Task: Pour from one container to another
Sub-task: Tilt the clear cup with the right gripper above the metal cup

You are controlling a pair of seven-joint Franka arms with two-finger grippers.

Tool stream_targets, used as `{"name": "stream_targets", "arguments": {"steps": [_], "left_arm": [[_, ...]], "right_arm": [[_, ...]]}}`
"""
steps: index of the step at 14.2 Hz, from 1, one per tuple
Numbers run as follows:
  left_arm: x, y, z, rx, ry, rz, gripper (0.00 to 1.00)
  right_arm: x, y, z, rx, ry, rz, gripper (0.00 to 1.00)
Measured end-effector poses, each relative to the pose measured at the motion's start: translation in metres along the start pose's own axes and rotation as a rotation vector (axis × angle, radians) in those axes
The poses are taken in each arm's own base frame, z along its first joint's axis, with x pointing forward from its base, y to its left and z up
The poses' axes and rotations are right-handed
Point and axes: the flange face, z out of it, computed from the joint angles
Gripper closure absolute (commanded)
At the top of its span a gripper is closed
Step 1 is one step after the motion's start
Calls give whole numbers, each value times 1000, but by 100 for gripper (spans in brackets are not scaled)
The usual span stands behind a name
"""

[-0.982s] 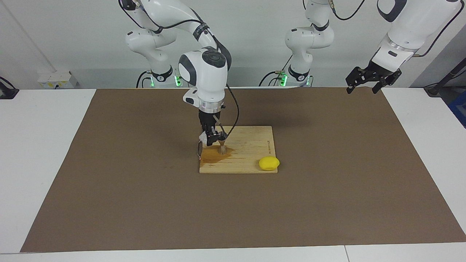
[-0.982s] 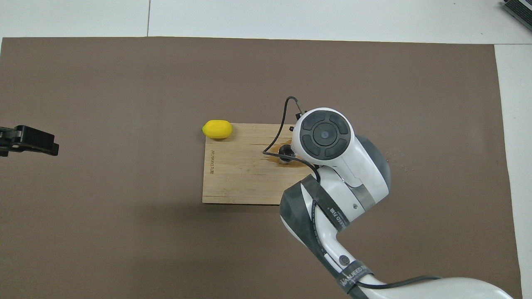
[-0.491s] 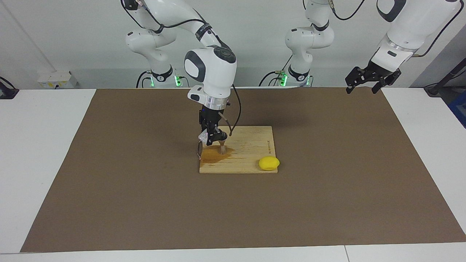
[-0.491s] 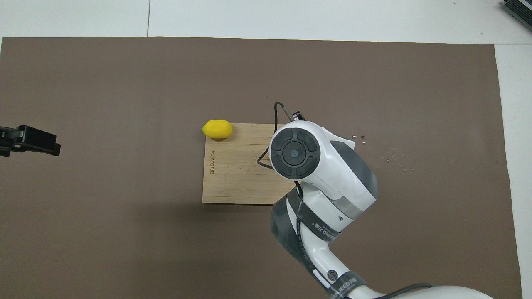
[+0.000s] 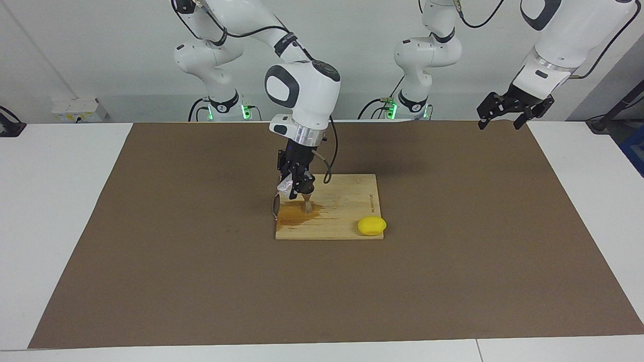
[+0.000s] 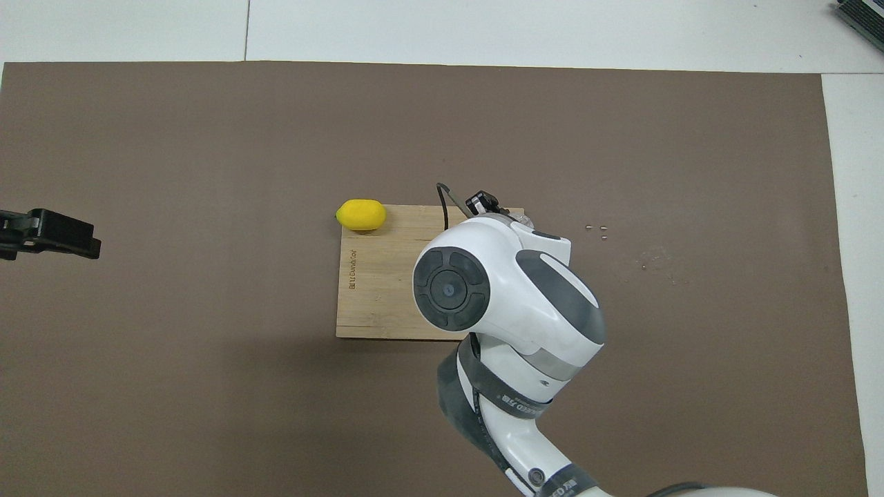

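Right gripper (image 5: 297, 190) is pinching the plastic cup (image 5: 285, 187), tilting it over the jigger (image 5: 306, 205).
Next it needs careful aiming (brown puddle (image 5: 294, 216) is lying on the board (image 5: 347, 221)); left gripper (image 5: 508, 113) is waiting spread.

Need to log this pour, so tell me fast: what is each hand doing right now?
Left hand: open, empty, waiting.
Right hand: shut on the clear cup, over the jigger.

The jigger (image 5: 306, 205) is stood on the cutting board (image 5: 347, 201) toward the right arm's end; the lemon (image 5: 372, 225) is set on the corner farthest from the robots.
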Motion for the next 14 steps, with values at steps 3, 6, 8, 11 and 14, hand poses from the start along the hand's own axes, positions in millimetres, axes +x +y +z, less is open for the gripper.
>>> {"name": "stream_targets", "arguments": {"steps": [3,6,8,11,14], "left_arm": [[0,0,0,0,0,0,0],[0,0,0,0,1,0,0],[0,0,0,0,1,0,0],[0,0,0,0,1,0,0],[0,0,0,0,2,0,0]], "right_arm": [[-6,1,-2,9,22,-24,100],[-10,4,0,7,34,-41,100],[-10,4,-1,7,34,-42,100],[-17,5,-5,15,35,-60,100],[-21,5,-8,19,34,-71,100]]}}
